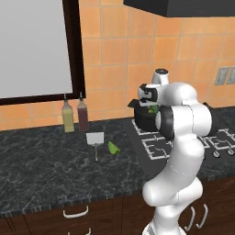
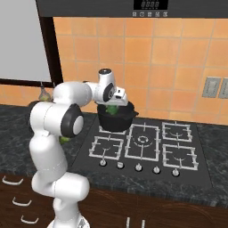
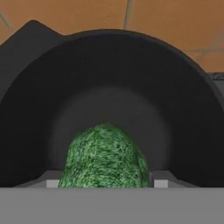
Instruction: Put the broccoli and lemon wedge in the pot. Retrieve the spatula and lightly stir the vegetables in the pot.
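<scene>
No brand, label or readable writing shows on anything here; the display (image 2: 150, 5) above the stove has marks too small to make out. In the hand view the broccoli (image 3: 104, 156) sits right between the two finger tips, which press against its sides, so the gripper (image 2: 113, 108) is clamped on the broccoli, directly above the open mouth of the pot (image 2: 116, 118). The pot stands on the rear left burner of the stove (image 2: 144, 142). On the dark counter (image 1: 46, 160) to the left of the stove, well apart from the hand, the lemon wedge (image 1: 113, 148) lies just beside the spatula (image 1: 95, 140), whose pale blade points toward the wall. Farther back, two bottles (image 1: 75, 115) stand side by side against the orange tiled wall (image 1: 110, 50).
</scene>
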Controlling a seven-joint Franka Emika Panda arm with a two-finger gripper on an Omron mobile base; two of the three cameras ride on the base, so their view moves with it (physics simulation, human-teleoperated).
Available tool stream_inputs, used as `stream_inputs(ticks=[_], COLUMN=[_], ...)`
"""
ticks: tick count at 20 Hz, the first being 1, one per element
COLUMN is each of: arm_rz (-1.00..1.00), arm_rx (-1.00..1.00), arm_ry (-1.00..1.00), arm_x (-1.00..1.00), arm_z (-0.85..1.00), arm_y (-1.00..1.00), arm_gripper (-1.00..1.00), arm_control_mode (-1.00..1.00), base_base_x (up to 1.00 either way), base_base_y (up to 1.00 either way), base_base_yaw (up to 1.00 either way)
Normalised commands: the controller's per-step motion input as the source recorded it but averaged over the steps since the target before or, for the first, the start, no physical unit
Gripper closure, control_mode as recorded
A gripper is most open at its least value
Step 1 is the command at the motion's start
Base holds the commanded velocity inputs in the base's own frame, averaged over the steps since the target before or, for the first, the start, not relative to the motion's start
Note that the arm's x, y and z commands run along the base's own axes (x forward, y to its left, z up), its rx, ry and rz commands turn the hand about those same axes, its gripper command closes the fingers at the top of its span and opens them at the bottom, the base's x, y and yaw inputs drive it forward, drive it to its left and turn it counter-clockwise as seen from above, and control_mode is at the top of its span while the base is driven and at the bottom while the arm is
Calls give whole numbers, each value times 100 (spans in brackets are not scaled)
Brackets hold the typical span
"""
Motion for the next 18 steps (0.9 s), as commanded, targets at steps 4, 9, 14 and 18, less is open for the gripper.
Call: stream_inputs(ticks=[4, 9, 14, 18], arm_rz=[-9, -7, -8, -4], arm_rx=[0, 0, 0, 0], arm_ry=[1, 0, 1, 0], arm_x=[38, 18, 0, 0], arm_z=[-20, -18, -22, 6], arm_y=[-16, -4, 0, 0], arm_gripper=[100, 100, -100, -100], arm_control_mode=[-100, -100, -100, -100], base_base_x=[0, 0, 0, 0], base_base_y=[0, 0, 0, 0], base_base_yaw=[0, 0, 0, 0])
